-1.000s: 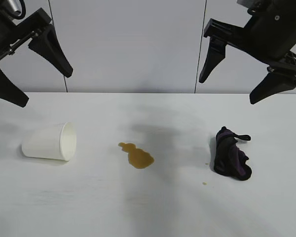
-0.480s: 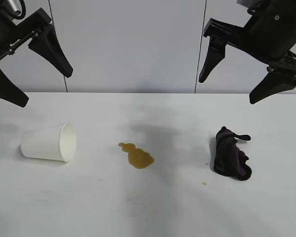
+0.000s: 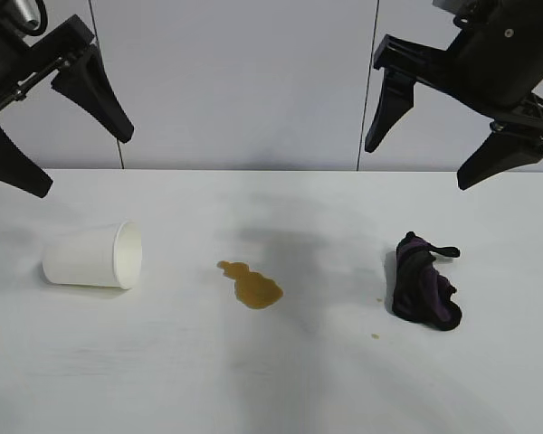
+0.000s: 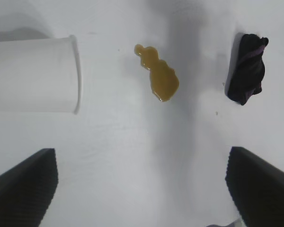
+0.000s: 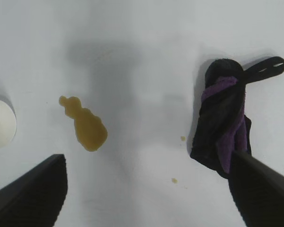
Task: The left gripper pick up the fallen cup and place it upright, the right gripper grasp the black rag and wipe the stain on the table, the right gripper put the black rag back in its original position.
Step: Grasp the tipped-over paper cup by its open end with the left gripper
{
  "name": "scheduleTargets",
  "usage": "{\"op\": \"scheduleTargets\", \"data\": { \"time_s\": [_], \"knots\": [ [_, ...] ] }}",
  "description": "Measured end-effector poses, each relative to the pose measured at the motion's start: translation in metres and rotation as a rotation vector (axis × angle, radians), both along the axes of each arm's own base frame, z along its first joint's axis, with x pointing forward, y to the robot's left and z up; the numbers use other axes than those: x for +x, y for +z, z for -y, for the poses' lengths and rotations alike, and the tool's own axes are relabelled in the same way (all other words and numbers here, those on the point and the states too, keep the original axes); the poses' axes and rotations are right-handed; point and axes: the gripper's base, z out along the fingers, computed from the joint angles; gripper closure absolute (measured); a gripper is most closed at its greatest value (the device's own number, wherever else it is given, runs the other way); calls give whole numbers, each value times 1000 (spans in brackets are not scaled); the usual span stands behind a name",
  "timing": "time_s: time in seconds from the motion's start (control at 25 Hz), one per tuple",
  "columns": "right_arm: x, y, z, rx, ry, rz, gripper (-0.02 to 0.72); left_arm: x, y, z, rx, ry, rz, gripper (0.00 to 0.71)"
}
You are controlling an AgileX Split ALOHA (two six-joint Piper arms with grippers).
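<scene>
Both claws hang high above the table with fingers spread wide and nothing held: the left gripper over the cup, the right gripper over the black rag. Since a second ago only the cup has rolled slightly; it lies on its side, the stain between it and the rag. The right wrist view shows two small droplets beside the rag.

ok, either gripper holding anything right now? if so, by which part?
Nothing is held. The left gripper and right gripper hang open above the table; the cup and black rag lie untouched.
</scene>
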Motion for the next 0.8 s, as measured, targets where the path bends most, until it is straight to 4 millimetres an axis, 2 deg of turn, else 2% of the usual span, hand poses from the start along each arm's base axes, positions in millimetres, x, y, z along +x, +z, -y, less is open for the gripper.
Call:
{"op": "scheduleTargets", "data": {
  "time_s": [0.28,0.48,0.64,0.8],
  "knots": [
    [0,0,0,0,0,0,63,-6,0,2,64,-484,265,17],
    [0,0,0,0,0,0,63,-4,2,3,86,-642,420,17],
    [0,0,0,0,0,-2,63,8,-3,-5,321,-814,617,17],
    [0,0,0,-1,1,-4,63,19,-16,-7,446,-881,671,17]
  ]
}}
